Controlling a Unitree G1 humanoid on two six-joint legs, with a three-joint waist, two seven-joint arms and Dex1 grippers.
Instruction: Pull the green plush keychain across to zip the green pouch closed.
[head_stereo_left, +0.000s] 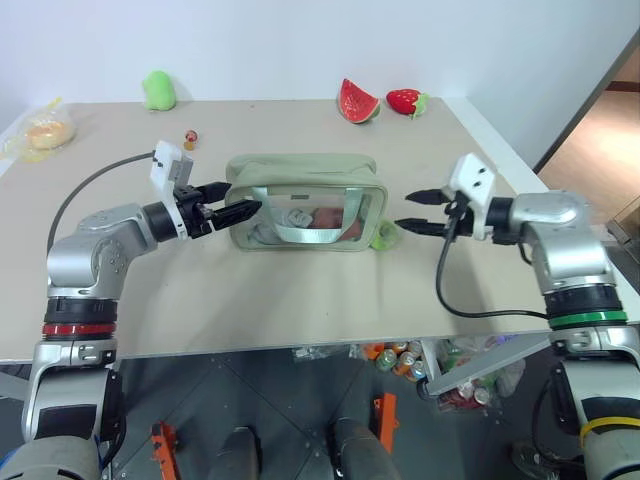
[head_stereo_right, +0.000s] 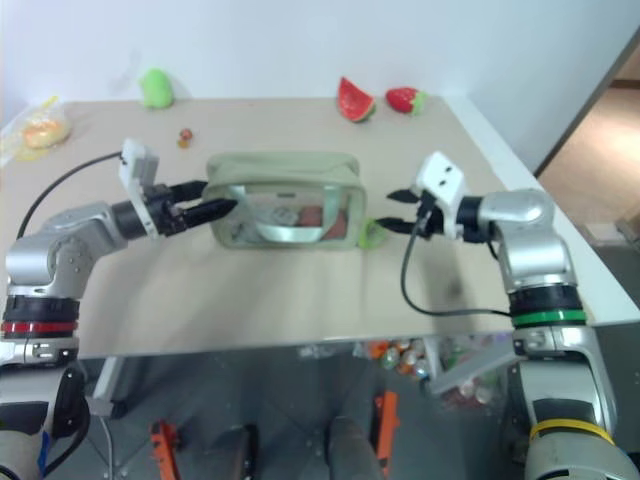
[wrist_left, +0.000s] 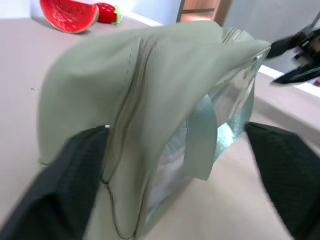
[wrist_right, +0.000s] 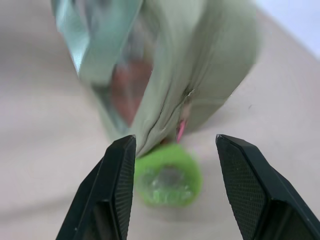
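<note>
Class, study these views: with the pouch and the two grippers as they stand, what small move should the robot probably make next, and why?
Probably draw both arms back. The green pouch looks zipped along its top, and the green plush keychain lies on the table at the end beside the right gripper, which is open and holds nothing. The left gripper is open around the other end.

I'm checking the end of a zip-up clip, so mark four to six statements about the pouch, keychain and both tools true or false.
1. The pale sage-green fabric pouch with a clear window has its zipper closed. True.
2. The right tool grips the lime-green fuzzy plush keychain. False: its fingers are open and apart from the keychain, which lies on the tan table.
3. The left tool is open. True.
4. The keychain hangs at the pouch's end nearest the left tool. False: at the end nearest the right tool.
</note>
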